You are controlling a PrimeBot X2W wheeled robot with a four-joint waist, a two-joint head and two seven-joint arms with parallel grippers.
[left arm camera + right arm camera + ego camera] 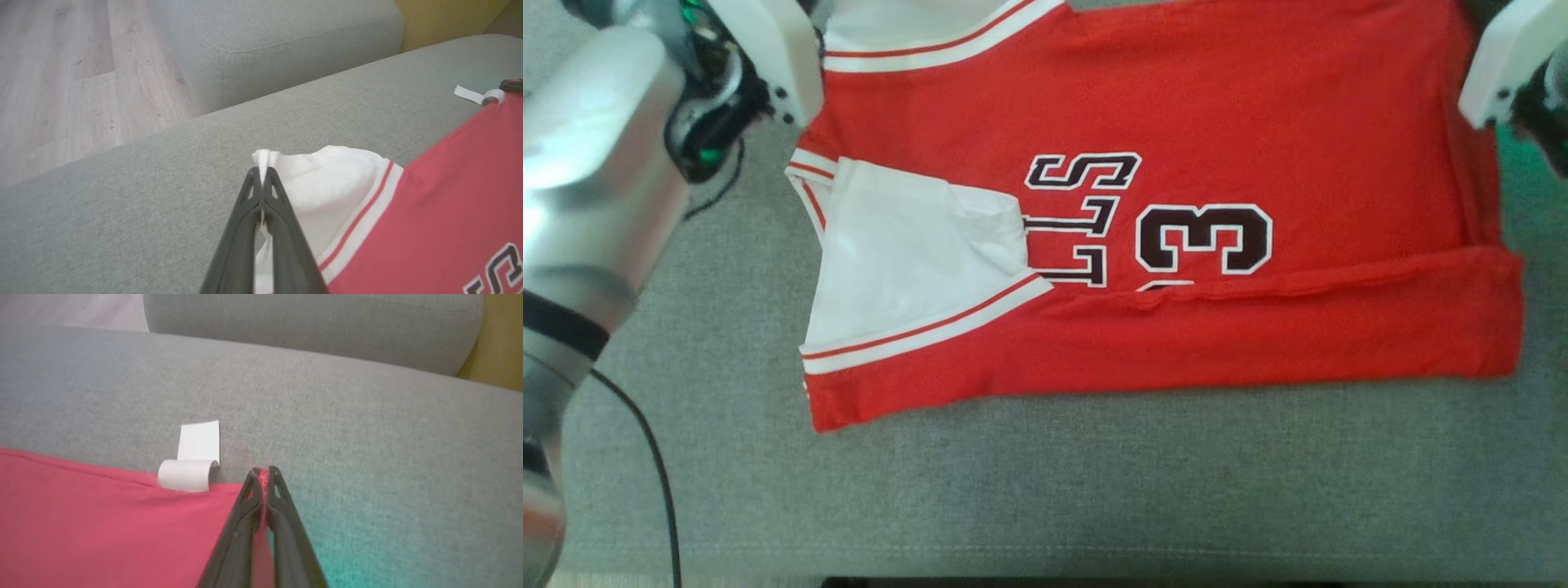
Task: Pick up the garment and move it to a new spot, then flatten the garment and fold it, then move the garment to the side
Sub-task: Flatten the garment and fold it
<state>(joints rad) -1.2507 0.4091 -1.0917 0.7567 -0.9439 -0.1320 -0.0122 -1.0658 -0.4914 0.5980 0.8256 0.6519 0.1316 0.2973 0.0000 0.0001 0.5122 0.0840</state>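
Note:
The garment [1176, 122] is a red basketball jersey with white trim and dark lettering, spread on a grey sofa seat [1045, 490], its near long edge folded over. In the left wrist view my left gripper [263, 173] is shut on the jersey's white shoulder fabric [327, 179]. My right gripper [264, 473] is shut on the red hem corner [122, 522] in the right wrist view, beside a white care label [192, 461]. In the head view, both wrists sit at the top corners, the left wrist [760, 57] and the right wrist [1503, 57], with the left fingertips out of sight.
A grey back cushion [286, 45] rises beyond the seat. Wooden floor [61, 81] lies past the sofa's end in the left wrist view. A black cable [654, 465] hangs by my left forearm [580, 204]. Open seat stretches in front of the jersey.

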